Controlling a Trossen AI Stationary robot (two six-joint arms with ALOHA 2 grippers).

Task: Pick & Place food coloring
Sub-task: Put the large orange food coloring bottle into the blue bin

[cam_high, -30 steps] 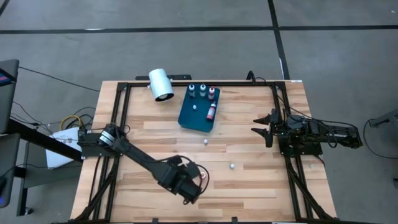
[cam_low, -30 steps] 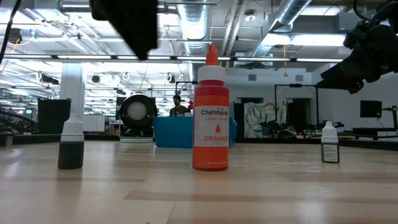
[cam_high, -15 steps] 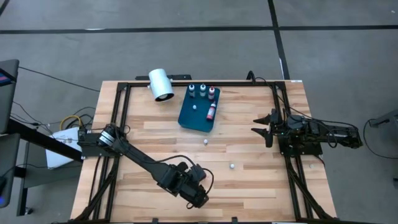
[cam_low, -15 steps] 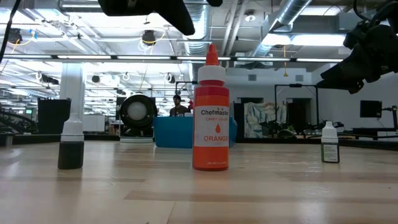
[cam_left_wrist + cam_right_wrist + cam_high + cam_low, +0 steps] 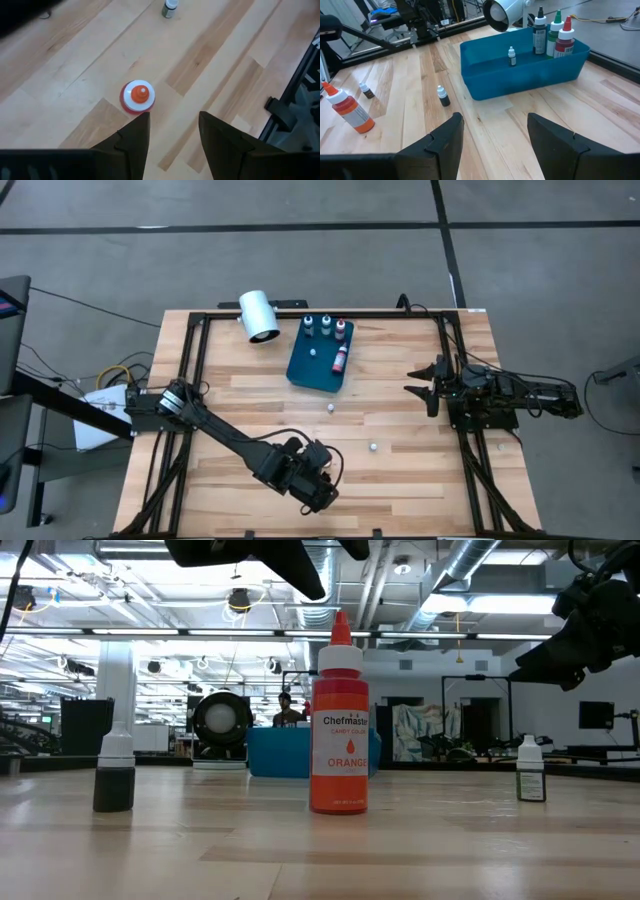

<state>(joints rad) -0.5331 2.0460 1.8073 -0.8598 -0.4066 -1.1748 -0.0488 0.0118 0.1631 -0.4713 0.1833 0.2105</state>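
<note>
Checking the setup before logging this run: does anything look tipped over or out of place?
Yes. One red-topped bottle lies flat in the tray while the others stand upright.

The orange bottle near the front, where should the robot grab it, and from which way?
Probably best: come straight down from above and pinch the body just under the cap. The orange bottle stands upright on the table, and the left gripper hovers open just beside and above it, with clear wood all around. Its cone-shaped tip is narrow and slippery-looking; the wider body gives the fingers more to hold.
</note>
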